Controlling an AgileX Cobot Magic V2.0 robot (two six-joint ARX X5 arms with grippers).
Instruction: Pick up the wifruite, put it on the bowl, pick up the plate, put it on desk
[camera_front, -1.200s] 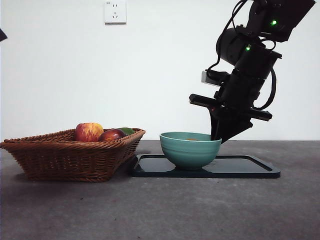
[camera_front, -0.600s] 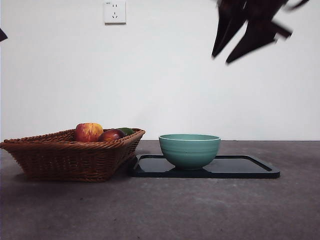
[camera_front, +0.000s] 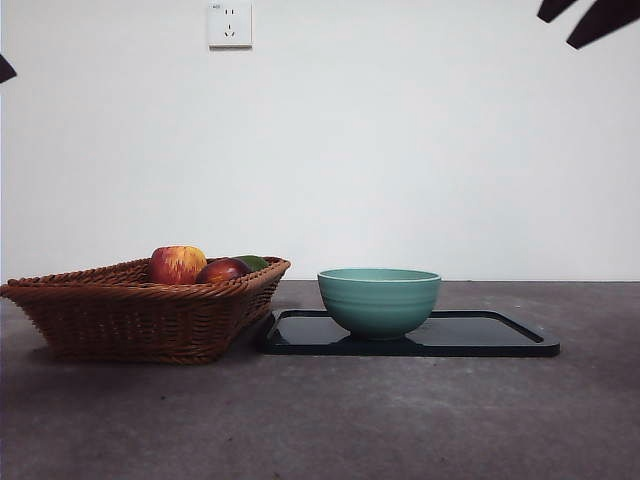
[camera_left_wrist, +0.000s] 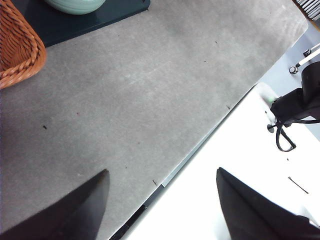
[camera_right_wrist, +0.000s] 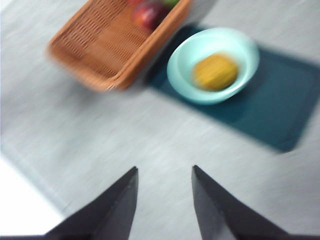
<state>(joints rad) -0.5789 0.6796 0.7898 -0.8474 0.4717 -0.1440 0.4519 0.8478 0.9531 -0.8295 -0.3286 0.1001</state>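
Observation:
The wifruite (camera_right_wrist: 215, 71), a round yellow-orange fruit, lies inside the teal-green bowl (camera_right_wrist: 180, 75); the front view hides it behind the bowl's (camera_front: 380, 300) wall. The bowl stands on the plate (camera_front: 490, 335), a flat dark tray on the desk (camera_front: 320, 420). My right gripper (camera_right_wrist: 165, 168) is open and holds nothing, high above the desk in front of the bowl and plate (camera_right_wrist: 280, 115). Only its dark tips show in the front view's top right corner (camera_front: 563, 28). My left gripper (camera_left_wrist: 162, 171) is open and holds nothing, over the desk's edge, far from the bowl (camera_left_wrist: 75, 5).
A brown wicker basket (camera_front: 130, 310) with a red-yellow apple (camera_front: 178, 264) and other fruit sits just left of the plate. A wall socket (camera_front: 230, 24) is on the white wall behind. The left arm shows as a black tip (camera_front: 5, 68).
The right arm has risen from beside the bowl to the top right corner. The bowl, plate and basket stay put.

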